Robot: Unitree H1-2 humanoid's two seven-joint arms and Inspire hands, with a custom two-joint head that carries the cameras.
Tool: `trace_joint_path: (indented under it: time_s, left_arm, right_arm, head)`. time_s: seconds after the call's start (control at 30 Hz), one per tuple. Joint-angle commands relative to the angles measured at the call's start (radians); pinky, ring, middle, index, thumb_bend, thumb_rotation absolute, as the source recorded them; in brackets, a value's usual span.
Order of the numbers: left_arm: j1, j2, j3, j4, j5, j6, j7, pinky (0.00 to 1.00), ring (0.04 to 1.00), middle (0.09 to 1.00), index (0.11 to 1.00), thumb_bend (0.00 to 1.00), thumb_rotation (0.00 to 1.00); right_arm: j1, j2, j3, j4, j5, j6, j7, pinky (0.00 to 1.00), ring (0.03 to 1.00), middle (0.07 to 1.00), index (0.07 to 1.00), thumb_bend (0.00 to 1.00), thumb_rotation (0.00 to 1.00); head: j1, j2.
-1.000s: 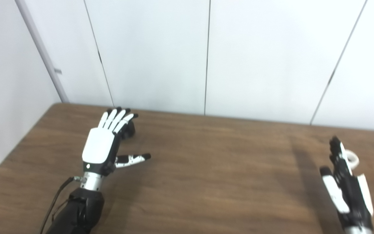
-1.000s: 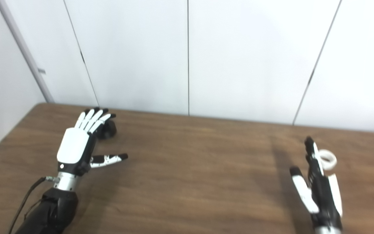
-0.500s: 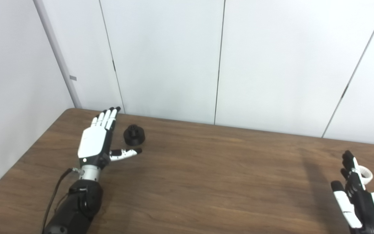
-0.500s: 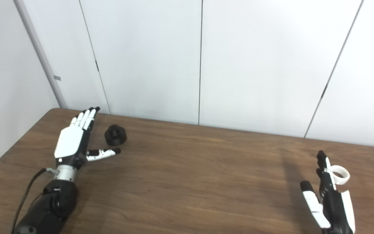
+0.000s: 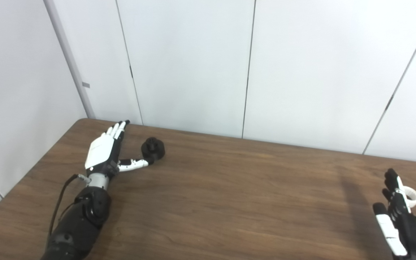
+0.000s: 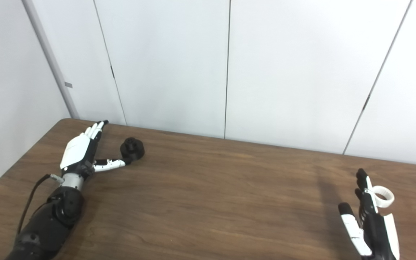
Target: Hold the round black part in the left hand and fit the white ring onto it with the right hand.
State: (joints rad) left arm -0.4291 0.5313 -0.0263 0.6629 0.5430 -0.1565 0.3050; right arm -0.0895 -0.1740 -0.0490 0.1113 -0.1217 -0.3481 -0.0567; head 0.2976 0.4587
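Brown wood-grain table fills the lower frame, white panelled wall behind it with dark vertical seams. Left arm, black with a cable along it, comes in from bottom left and reaches toward the far left corner of the table. Left hand lies low over the table, back up, fingers straight and pressed together pointing away toward the wall, thumb stuck out sideways to the right, nothing held. Round black part sits on the table just right of the left hand, thumb tip at or touching its near side, cannot tell for sure. Right hand at bottom right edge, seen edge-on, partly cut off by the frame, fingers extended and close together pointing away, thumb apart to the left, holding nothing. White ring lies flat on the table just right of the right hand's fingers, partly hidden behind them, well apart from the black part on the opposite side of the table
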Motion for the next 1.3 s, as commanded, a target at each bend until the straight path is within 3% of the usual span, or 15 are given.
trace_joint_path:
  time_s: [0.0,0.17,0.27,0.4,1.03,1.27]
  left_arm:
    - [-0.050,0.059,-0.003,-0.021,-0.024,0.007,-0.054,1.00,1.000,1.000,0.979,1.00,0.50]
    - [-0.060,0.105,-0.024,-0.025,-0.058,0.004,-0.177,0.94,0.988,0.992,0.937,1.00,0.50]
    - [-0.059,0.114,-0.020,-0.037,-0.075,0.010,-0.212,0.97,0.997,0.994,0.909,1.00,0.47]
    - [-0.065,0.119,-0.017,-0.031,-0.087,0.009,-0.223,1.00,1.000,0.993,0.877,1.00,0.42]
    - [-0.111,0.113,-0.066,0.037,-0.074,-0.005,-0.229,1.00,1.000,0.985,0.854,1.00,0.41]
    - [-0.141,0.103,-0.087,0.086,-0.074,-0.038,-0.222,1.00,1.000,0.979,0.834,1.00,0.38]
  right_arm:
    - [0.075,0.008,0.009,0.102,-0.014,-0.031,-0.005,0.99,0.998,0.989,0.981,0.46,0.84]
    - [0.078,0.008,0.010,0.093,-0.016,-0.026,-0.005,1.00,1.000,0.994,0.987,0.47,0.85]
    - [0.077,0.010,0.010,0.093,-0.013,-0.024,-0.004,1.00,0.999,0.991,0.985,0.47,0.85]
    - [0.079,0.008,0.011,0.086,-0.013,-0.019,0.000,1.00,1.000,0.997,0.984,0.47,0.85]
    - [0.099,0.017,0.015,0.040,-0.027,0.012,-0.003,0.98,0.997,0.991,0.986,0.47,0.85]
    - [0.108,0.023,0.017,0.022,-0.032,0.023,-0.005,0.96,0.987,0.985,0.980,0.48,0.84]
  head:
    - [0.002,0.003]
    - [0.005,0.005]
    - [0.005,0.007]
    - [0.007,0.011]
    - [-0.004,0.021]
    - [-0.015,0.026]
